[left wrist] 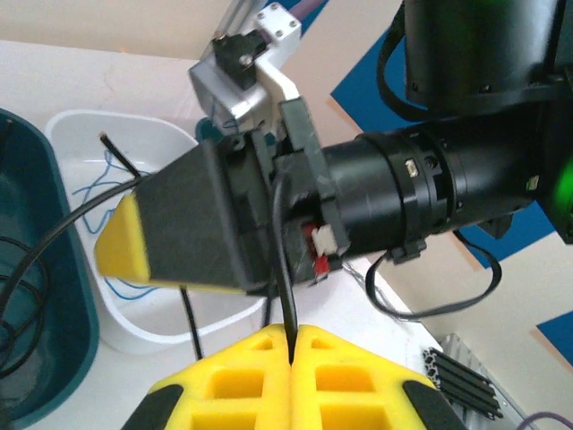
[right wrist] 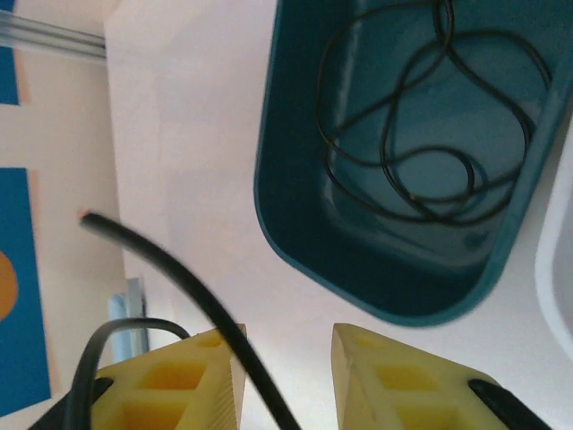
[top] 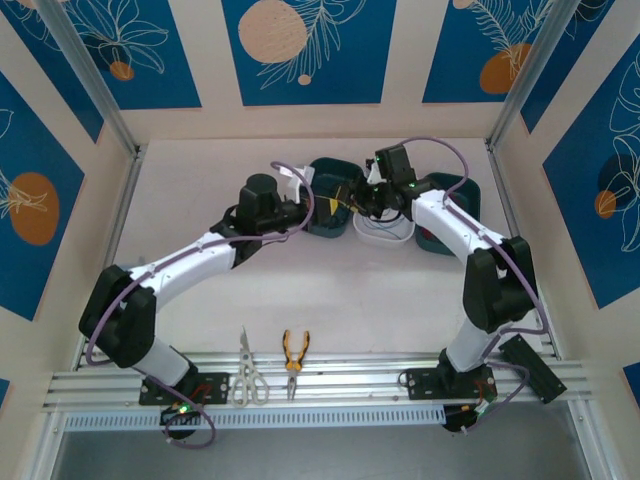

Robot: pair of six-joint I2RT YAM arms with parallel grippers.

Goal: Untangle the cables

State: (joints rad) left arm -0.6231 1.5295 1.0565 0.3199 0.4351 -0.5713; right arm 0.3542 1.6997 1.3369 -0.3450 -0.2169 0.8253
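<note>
My left gripper [left wrist: 293, 337] is shut on a black cable [left wrist: 285, 269] that rises from between its yellow tips. In the top view the left gripper [top: 305, 208] is over a teal bin [top: 335, 185], close to my right gripper [top: 372, 200]. The right gripper [right wrist: 288, 348] stands open. The same black cable [right wrist: 179, 269] runs loose through its gap, lying against the left finger. Below it, a coil of black cable [right wrist: 430, 213] lies in the teal bin [right wrist: 295, 242]. A thin blue cable [left wrist: 89, 188] lies in the white bin [left wrist: 161, 134].
The white bin [top: 385, 235] sits between the teal bin and a second teal bin [top: 445, 235] at the back of the table. Scissors [top: 247, 375] and orange-handled pliers [top: 294, 355] lie by the near rail. Metal frame posts stand at both back corners.
</note>
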